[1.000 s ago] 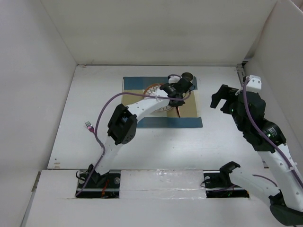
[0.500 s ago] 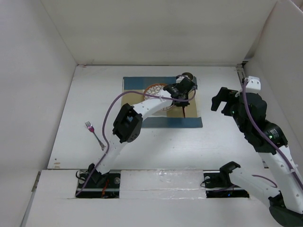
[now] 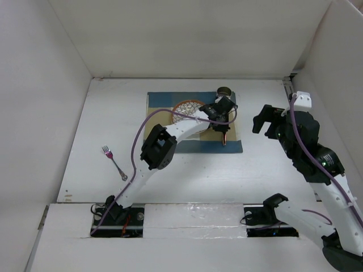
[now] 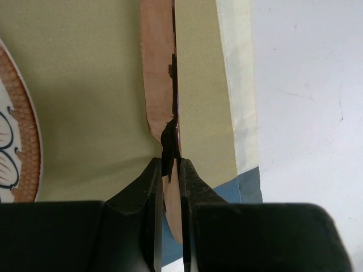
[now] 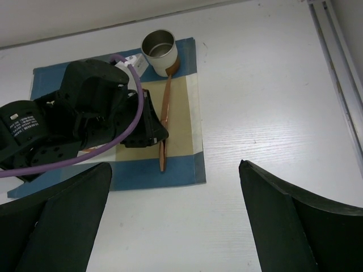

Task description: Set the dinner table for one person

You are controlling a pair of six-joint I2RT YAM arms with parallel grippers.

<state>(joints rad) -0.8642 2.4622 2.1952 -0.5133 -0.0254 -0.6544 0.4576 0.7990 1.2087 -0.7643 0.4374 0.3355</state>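
The white counter [image 3: 266,170] fills the floor of the enclosure under both arms and carries everything else; nothing about it has changed. The left arm has edged a little to its right across the checked placemat [image 3: 160,103] over the last second, staying above the mat's right-hand beige strip; the plate is now mostly uncovered at the mat's centre. The right hand [image 3: 267,120] has stayed where it was, hanging above bare counter to the right of the mat, its fingers spread wide and holding nothing. The left hand [image 4: 168,170] is pinched narrow on the copper-coloured knife [image 5: 165,122]; the blade has come down with it and now runs along the beige strip, one end near the metal cup [image 5: 158,51] at the mat's far right corner, the other reaching the blue border on the near side. From the wrist view the knife looks flat against the cloth, so the placing seems nearly done and only the release is left. The fork [image 3: 114,162], half hidden by the arm a second ago, now shows whole on the counter well left of the mat; it probably comes next.
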